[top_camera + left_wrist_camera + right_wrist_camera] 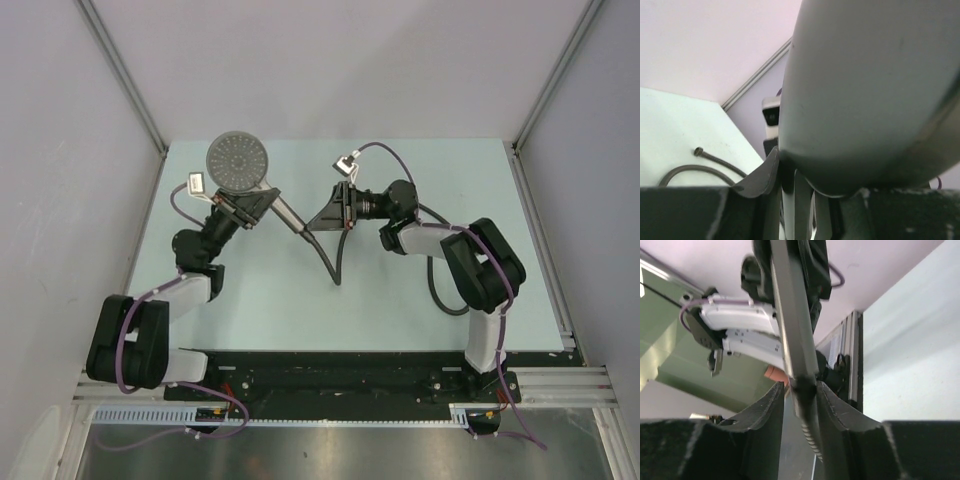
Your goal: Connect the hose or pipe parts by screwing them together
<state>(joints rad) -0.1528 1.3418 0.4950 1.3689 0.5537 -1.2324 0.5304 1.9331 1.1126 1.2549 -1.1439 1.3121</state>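
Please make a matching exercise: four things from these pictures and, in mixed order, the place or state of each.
Things:
1. shower head
2. left gripper
3. right gripper
4. hose's free end

Places or states:
A. lies loose on the table
B. dotted face up, at the far left
C. fingers flank the hose at the handle's tip
D. shut on the handle

Pairs: 1-B, 2-D, 3-C, 4-A

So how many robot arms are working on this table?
2. The left arm, on the left side, holds the shower head; the right arm, opposite, meets the hose at mid-table. No others visible.
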